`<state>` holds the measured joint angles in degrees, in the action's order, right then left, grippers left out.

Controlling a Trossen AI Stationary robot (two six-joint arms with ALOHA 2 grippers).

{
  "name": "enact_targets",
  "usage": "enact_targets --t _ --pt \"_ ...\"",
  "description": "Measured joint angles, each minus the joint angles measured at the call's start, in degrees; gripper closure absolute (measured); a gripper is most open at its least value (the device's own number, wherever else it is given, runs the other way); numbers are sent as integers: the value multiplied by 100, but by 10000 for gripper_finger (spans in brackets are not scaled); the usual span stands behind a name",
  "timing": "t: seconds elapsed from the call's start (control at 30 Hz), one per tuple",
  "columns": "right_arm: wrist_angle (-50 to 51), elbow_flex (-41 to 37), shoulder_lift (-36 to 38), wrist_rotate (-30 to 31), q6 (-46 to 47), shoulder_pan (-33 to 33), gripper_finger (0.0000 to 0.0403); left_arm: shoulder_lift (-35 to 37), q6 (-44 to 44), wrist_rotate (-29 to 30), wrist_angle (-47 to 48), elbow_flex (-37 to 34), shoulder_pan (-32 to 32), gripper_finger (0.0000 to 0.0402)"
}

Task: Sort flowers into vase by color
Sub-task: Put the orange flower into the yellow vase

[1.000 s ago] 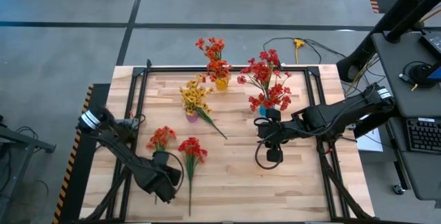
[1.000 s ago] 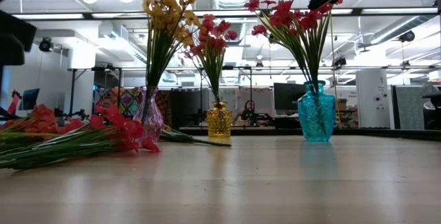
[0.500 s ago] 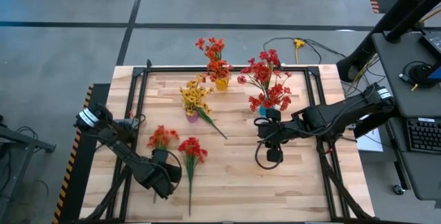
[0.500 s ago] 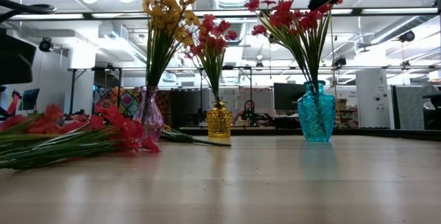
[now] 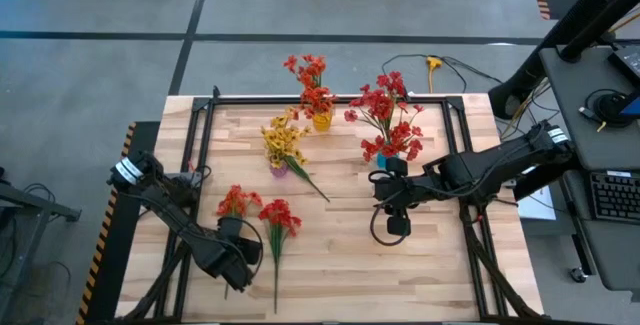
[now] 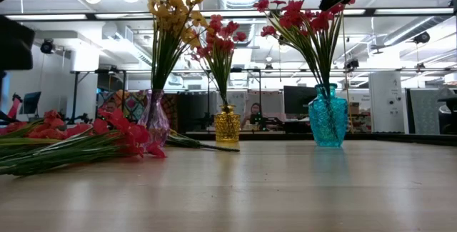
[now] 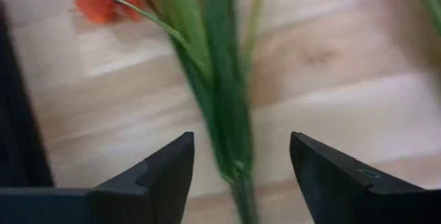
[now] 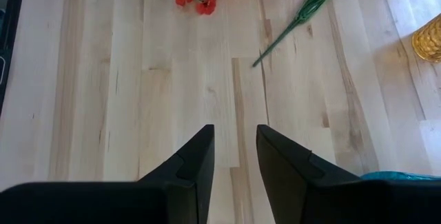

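Near the desk's front-left corner, the left gripper [image 7: 238, 156] is straddling the green stems of a loose orange-red artificial flower spray [image 5: 236, 202], jaws wide, nothing gripped yet. Closing comes next. The right gripper [image 8: 234, 148] is hovering mid-desk, narrowly parted, empty.

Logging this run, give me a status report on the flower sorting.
Left tool open, straddling a loose spray's stem on the table. Right tool empty, hovering beside the blue vase. Nothing in the way.

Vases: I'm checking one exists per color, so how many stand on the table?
3: purple vase at left, yellow vase in the middle farther back, teal vase at right.
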<state>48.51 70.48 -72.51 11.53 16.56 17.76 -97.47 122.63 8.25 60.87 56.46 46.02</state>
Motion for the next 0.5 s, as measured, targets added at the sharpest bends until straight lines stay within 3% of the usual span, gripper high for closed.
enact_targets --t 0.2,0.5 --pt "0 0 0 0 0 0 297 0 96 0 9 -199 0 141" --pt "0 0 0 0 0 0 302 2 96 11 -62 -340 0 158"
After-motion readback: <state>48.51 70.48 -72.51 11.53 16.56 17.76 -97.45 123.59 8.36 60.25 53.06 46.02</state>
